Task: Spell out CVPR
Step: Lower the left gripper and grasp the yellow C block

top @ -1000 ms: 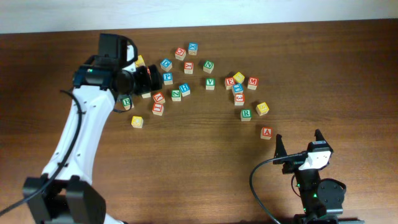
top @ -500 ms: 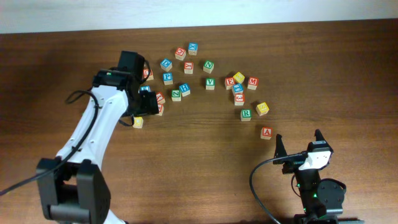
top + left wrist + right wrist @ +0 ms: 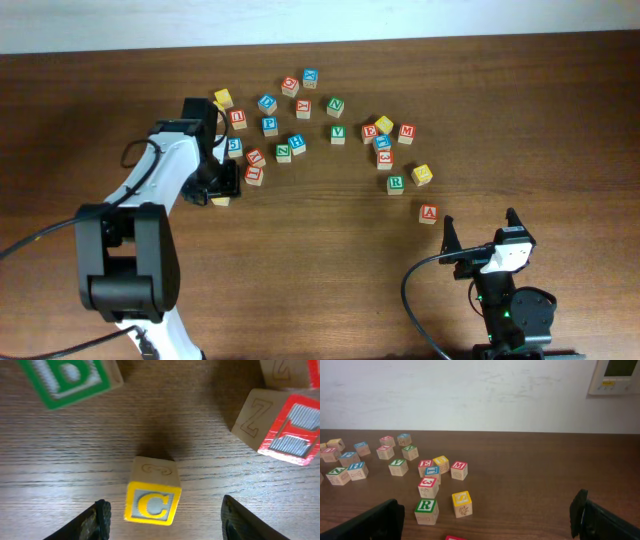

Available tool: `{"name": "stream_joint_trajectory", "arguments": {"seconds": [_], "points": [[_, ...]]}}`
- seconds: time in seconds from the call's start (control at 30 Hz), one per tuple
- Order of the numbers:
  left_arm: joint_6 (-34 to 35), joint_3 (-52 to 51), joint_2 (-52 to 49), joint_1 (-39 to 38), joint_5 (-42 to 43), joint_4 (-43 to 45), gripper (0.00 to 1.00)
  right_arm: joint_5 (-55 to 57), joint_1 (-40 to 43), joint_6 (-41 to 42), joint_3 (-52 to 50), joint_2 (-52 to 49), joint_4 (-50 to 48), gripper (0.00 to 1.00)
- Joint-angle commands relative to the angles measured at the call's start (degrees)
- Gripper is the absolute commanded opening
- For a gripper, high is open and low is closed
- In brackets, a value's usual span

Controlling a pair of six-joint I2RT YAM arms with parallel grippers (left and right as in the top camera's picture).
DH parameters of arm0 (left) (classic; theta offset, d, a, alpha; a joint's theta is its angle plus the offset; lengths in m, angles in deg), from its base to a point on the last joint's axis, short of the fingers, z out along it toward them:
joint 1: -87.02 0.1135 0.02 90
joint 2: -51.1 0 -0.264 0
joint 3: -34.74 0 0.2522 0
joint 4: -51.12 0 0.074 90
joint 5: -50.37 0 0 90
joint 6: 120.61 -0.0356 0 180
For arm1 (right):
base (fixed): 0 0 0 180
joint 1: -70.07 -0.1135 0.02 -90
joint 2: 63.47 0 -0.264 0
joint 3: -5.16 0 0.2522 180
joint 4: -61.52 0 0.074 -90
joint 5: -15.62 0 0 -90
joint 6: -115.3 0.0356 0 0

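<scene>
The yellow C block [image 3: 152, 497] lies on the table between the two spread fingers of my open left gripper [image 3: 165, 522], untouched. In the overhead view the left gripper [image 3: 222, 186] hangs right over that block [image 3: 220, 199] at the left of the cluster. The blue P block [image 3: 270, 126], green V block [image 3: 338, 134] and green R block [image 3: 396, 183] lie apart among the other blocks. My right gripper [image 3: 480, 222] is open and empty at the front right; its view shows its open fingers [image 3: 487, 522] with the R block [image 3: 426, 510] ahead.
A green B block [image 3: 70, 377] and a red block [image 3: 290, 425] lie close behind the C block. Several other letter blocks are scattered across the table's middle, among them a red A block [image 3: 428, 213] and a yellow block [image 3: 422, 175] near the right arm.
My left arm has swung from the back of the cluster toward the front and come down over the yellow C block. The right arm has not moved.
</scene>
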Motion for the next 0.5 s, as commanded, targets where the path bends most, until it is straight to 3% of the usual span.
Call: {"name": "stream_joint_trajectory", "arguments": {"seconds": [0.0,0.17,0.2,0.23,0.47], "points": [[-1.1,-0.5,-2.2,-0.6,-0.9,0.5,0.64,0.3,0.4,-0.2,-0.4,0.4,0.2,0.98],[-1.3,-0.5,-4.1,-0.6,-3.5,2.1,0.62,0.3,0.4,-0.2,-0.4,0.4,0.2,0.98],[-1.8,-0.5,-4.4,-0.6,-3.4,2.7,0.58,0.3,0.4,-0.2,-0.4,0.4,0.2,0.98],[-2.0,-0.5,-4.4,-0.6,-3.4,3.4,0.48,0.3,0.4,-0.2,-0.4,0.4,0.2,0.98],[-1.9,-0.5,-4.4,-0.6,-3.4,3.7,0.36,0.3,0.4,-0.2,-0.4,0.4,0.2,0.98]]}}
